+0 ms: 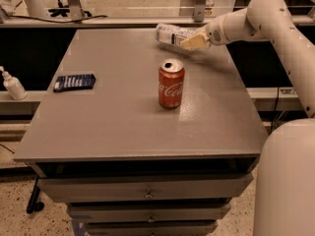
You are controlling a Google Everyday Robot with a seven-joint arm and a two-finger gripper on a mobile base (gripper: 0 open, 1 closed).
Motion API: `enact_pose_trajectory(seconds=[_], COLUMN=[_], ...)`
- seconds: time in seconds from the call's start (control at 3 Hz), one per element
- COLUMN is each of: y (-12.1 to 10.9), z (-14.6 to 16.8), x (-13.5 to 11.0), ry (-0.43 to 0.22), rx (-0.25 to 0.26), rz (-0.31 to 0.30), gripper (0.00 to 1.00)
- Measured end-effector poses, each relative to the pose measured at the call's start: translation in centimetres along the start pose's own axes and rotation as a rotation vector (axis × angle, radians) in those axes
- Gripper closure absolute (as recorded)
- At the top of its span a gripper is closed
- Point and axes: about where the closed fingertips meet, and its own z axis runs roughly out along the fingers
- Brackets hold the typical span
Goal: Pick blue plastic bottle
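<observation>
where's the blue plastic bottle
Camera view: the blue plastic bottle lies at the table's far edge, right of centre, behind the cola can, with the gripper at its right end.

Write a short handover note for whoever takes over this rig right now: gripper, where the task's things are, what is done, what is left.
Gripper: at the far right of the table, right at one end of the blue plastic bottle; a grasp cannot be confirmed.
Bottle: on its side near the table's far edge, behind the upright red cola can.
Done: the approach; the arm is at the bottle.
Left: confirm the grip, then lift the bottle off the table, keeping away from the can.
</observation>
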Motion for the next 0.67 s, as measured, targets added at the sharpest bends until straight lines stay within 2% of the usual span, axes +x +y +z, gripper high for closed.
enact_pose_trajectory(seconds=[0.67], y=[2.9], z=[-2.9], x=[-1.3], ry=[-0.048], rx=[-0.078], rz=[-0.02], gripper=[1.0])
